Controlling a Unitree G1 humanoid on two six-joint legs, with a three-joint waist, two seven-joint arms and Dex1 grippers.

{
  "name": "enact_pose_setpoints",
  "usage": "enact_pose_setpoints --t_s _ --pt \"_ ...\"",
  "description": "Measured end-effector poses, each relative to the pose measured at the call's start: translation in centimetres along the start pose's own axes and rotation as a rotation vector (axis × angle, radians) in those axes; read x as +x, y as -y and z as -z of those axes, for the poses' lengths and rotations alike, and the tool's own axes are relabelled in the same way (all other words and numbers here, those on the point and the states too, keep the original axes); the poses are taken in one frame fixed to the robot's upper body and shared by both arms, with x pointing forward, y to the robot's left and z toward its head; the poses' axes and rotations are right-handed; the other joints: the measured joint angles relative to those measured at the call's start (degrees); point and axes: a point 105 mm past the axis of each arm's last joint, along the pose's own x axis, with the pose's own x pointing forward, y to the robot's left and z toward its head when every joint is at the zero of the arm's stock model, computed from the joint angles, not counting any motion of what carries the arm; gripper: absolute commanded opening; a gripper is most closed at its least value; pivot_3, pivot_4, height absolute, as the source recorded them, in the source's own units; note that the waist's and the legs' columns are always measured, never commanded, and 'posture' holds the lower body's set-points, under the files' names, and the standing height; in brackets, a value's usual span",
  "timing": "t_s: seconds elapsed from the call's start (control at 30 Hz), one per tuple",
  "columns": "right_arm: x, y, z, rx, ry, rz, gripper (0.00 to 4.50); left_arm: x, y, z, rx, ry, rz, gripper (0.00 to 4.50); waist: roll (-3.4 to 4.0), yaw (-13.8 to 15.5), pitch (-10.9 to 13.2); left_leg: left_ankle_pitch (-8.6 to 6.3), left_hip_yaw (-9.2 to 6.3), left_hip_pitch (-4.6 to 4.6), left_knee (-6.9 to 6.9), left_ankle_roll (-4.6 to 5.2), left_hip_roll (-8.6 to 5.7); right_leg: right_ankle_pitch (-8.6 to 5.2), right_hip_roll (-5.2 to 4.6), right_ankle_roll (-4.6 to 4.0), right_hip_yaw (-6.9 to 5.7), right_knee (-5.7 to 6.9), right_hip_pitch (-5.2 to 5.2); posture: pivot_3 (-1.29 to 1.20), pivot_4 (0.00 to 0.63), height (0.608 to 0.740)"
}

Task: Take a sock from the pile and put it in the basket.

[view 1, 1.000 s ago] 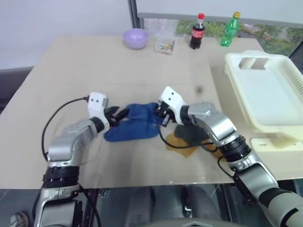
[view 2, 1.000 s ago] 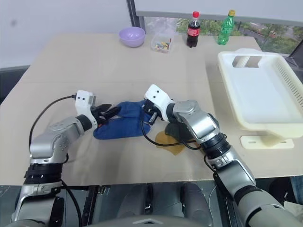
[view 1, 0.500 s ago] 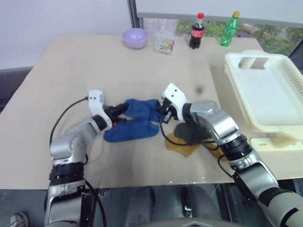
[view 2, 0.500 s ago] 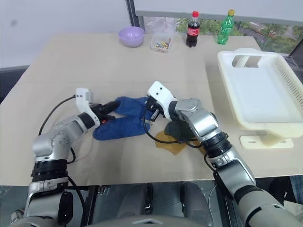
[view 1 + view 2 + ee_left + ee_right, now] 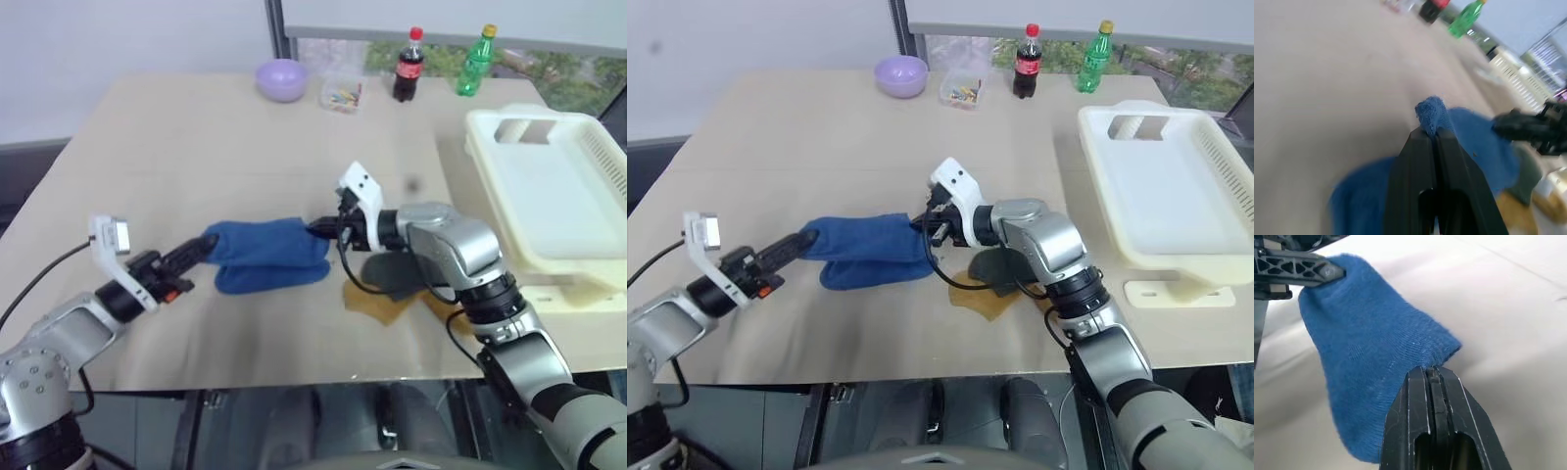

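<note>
- Your left claw point(image 5: 201, 247) and right claw point(image 5: 326, 231) each clamp one end of the blue sock point(image 5: 269, 253), stretched crosswise above the worktop point(image 5: 196, 147).
- The basket point(image 5: 549, 196) lies off to the right, nearer your right arm.

Both arms are clad in rounded silver-grey shells joined by black ribbed rings. A white, boxy camera housing with small dark dots is mounted on each wrist, and a thin black cable is looped from it back along the forearm. The left gripper point(image 5: 203, 246) and right gripper point(image 5: 321, 231) are each formed of two slim black fingers; a small orange mark is seen beside the left one.
</note>
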Motion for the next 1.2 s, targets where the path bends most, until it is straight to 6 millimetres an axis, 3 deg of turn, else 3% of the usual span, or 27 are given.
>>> enact_pose_setpoints --t_s 0.07,0.17,0.73,0.77,0.8,0.87,0.97,1.1,1.2 --pt "0.6 -0.7 1.2 0.006 -0.032 -0.027 0.00 -0.4 -0.3 1.0 0.005 -0.029 -0.034 0.07 -0.01 -0.01 -0.01 0.00 0.00 0.01 0.00 0.00 0.00 0.00 -0.02 -0.01 0.02 0.00 0.00 0.00 0.150 0.740" --pt "0.9 -0.8 1.8 0.005 -0.052 -0.029 0.00 -0.5 -0.6 1.0 0.030 -0.021 -0.057 0.07 -0.01 -0.01 0.00 0.00 0.01 0.01 0.00 0.00 0.00 -0.02 -0.02 -0.04 0.02 0.00 -0.01 0.00 0.150 0.740" --pt "1.2 1.0 2.9 -0.031 -0.069 0.044 0.00 0.8 -0.7 2.7 0.074 -0.030 -0.061 0.07 0.00 -0.09 0.00 0.00 0.04 0.01 -0.02 0.00 0.00 -0.01 -0.03 -0.01 0.05 -0.03 -0.03 0.00 0.150 0.740" --pt "1.3 1.1 2.9 -0.035 -0.069 0.046 0.28 0.9 -0.6 2.8 0.071 -0.028 -0.059 0.60 -0.01 -0.10 -0.01 0.00 0.04 0.01 -0.02 0.00 0.00 -0.01 -0.03 -0.01 0.05 -0.03 -0.03 0.00 0.150 0.740" --pt "1.4 1.3 2.9 -0.045 -0.068 0.053 0.45 1.0 -0.7 3.1 0.071 -0.027 -0.061 0.64 -0.01 -0.10 -0.01 0.00 0.05 0.00 -0.02 0.00 0.00 -0.01 -0.03 -0.01 0.05 -0.03 -0.03 0.00 0.150 0.740" --pt "1.4 1.4 2.9 -0.058 -0.065 0.056 1.06 0.9 -0.7 3.5 0.065 -0.035 -0.065 1.44 -0.01 -0.10 -0.01 0.00 0.05 0.00 -0.03 -0.01 0.00 -0.01 -0.03 -0.01 0.05 -0.03 -0.03 0.00 0.150 0.740" --pt "1.3 1.4 2.9 -0.093 -0.070 0.052 2.39 1.0 -0.9 3.6 0.073 -0.016 -0.083 2.75 -0.01 -0.09 -0.01 0.00 0.05 0.00 -0.03 0.00 0.00 -0.01 -0.02 -0.01 0.04 -0.03 -0.03 0.00 0.150 0.740" --pt "0.3 1.1 2.9 -0.169 -0.083 0.039 2.39 0.2 -1.1 3.7 0.088 -0.023 -0.078 2.75 0.00 -0.10 0.00 -0.01 0.03 -0.04 -0.03 0.00 0.00 -0.01 -0.05 -0.02 0.05 -0.06 -0.07 0.00 0.150 0.740" --pt "-1.0 1.0 2.7 -0.232 -0.088 0.027 1.50 -1.6 -1.4 3.5 0.088 -0.033 -0.074 2.84 0.01 -0.17 0.01 -0.01 0.03 -0.03 -0.07 -0.01 0.02 -0.12 -0.06 -0.19 0.05 -0.10 -0.08 0.00 0.150 0.740"
